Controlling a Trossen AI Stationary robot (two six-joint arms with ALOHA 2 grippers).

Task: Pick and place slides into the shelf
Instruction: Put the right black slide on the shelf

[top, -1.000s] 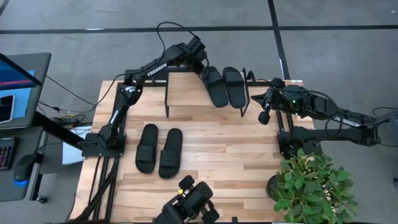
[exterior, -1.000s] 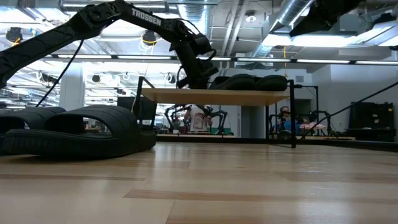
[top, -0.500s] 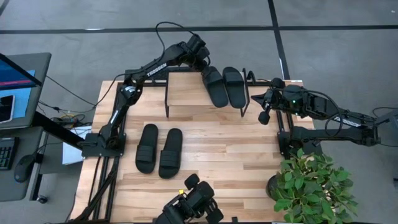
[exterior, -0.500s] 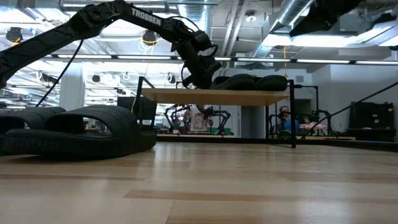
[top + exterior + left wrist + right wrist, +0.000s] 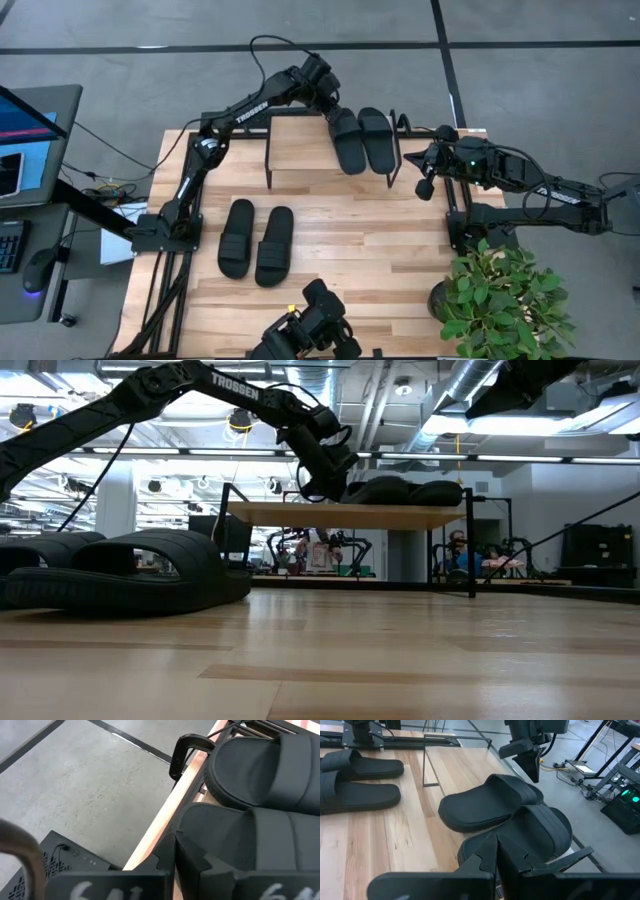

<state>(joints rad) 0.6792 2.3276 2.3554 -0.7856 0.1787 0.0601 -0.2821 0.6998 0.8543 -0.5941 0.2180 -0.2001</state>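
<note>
The shelf stands at the table's far side, with two black slides lying side by side on its right part. Two more slides lie flat on the table in front of it. My left gripper is shut. It points slantwise down at the shelf's far edge, right by the far end of the left slide on the shelf. My right gripper is shut and hangs beside the shelf's right end, holding nothing. My left gripper has its shut fingertips close beside the far end of the left slide on the shelf, coming slantwise from above and from the far side. I cannot tell whether they touch it. The slide lies flat on the shelf top.
A potted plant stands at the table's near right corner. A dark camera unit sits at the near edge. A monitor and desk stand off the table's left. Bare tabletop lies between the shelf and the near edge.
My left gripper has stayed shut at the shelf's far edge. It has tipped its fingers up somewhat and swung them a little toward the far end of the left slide on the shelf.
</note>
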